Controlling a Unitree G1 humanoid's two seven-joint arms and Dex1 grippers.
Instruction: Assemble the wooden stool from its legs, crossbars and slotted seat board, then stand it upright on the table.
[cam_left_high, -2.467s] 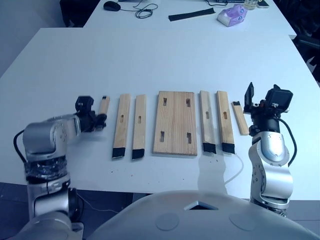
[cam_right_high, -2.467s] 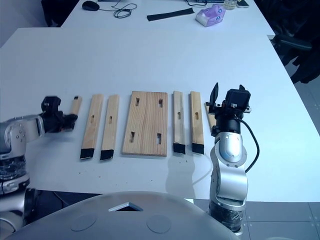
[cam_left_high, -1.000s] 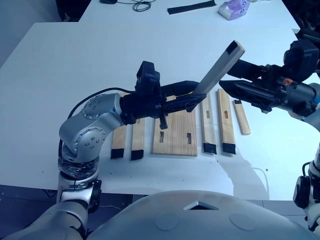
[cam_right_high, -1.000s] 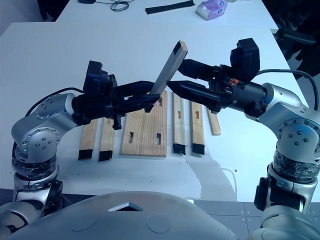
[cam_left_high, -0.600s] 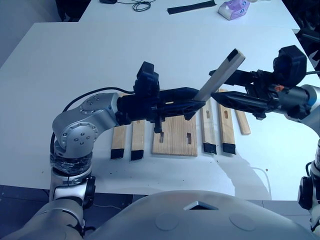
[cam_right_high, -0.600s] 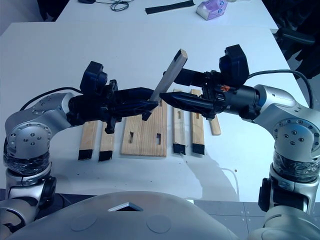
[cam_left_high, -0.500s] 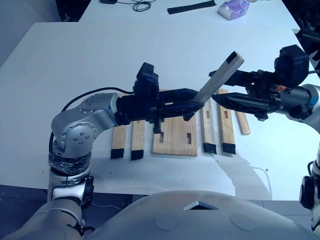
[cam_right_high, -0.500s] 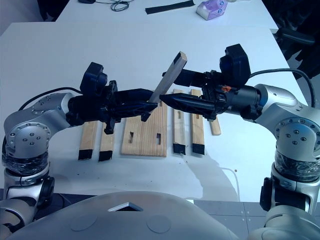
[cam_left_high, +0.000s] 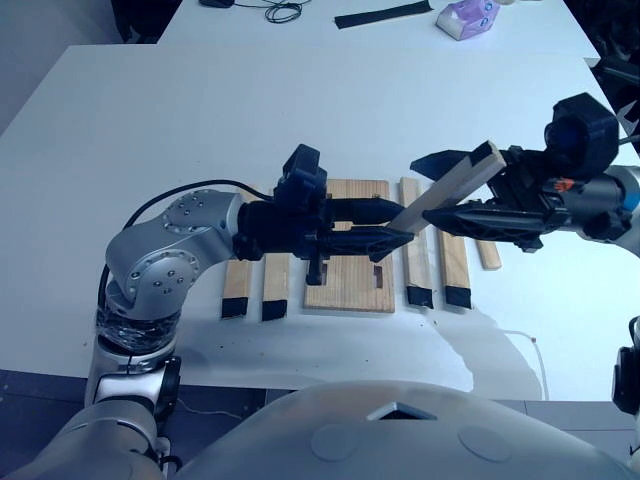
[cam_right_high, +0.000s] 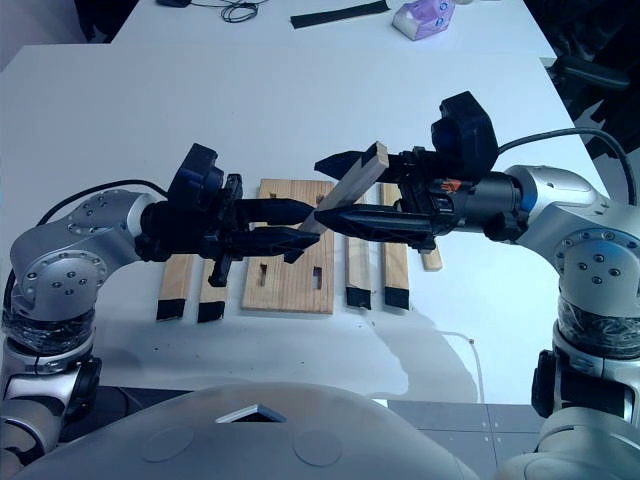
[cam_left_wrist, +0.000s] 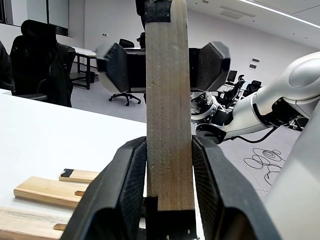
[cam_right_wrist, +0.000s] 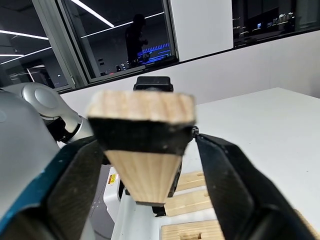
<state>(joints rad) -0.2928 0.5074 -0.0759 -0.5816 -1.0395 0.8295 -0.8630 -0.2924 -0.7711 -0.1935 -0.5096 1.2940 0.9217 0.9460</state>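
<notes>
A short wooden crossbar (cam_left_high: 450, 186) with a black-taped end hangs tilted above the table, over the slotted seat board (cam_left_high: 345, 288). My left gripper (cam_left_high: 395, 222) is shut on its lower end, and the left wrist view shows its fingers (cam_left_wrist: 125, 190) pressed on both sides. My right gripper (cam_left_high: 422, 190) is open, and its fingers (cam_right_wrist: 227, 190) straddle the crossbar's taped upper end (cam_right_wrist: 142, 135). Two legs (cam_left_high: 272, 290) lie left of the board and two legs (cam_left_high: 450, 262) lie right of it. Another crossbar (cam_left_high: 488, 256) lies at the far right.
The parts lie in a row near the table's front edge (cam_left_high: 330, 375). The far half of the white table (cam_left_high: 300, 110) is bare. A second table behind carries a cable, a black strip and a purple packet (cam_left_high: 466, 14).
The crossbar has been lifted off the table with my left gripper. My right gripper has moved in, so its fingers now flank the crossbar's upper end.
</notes>
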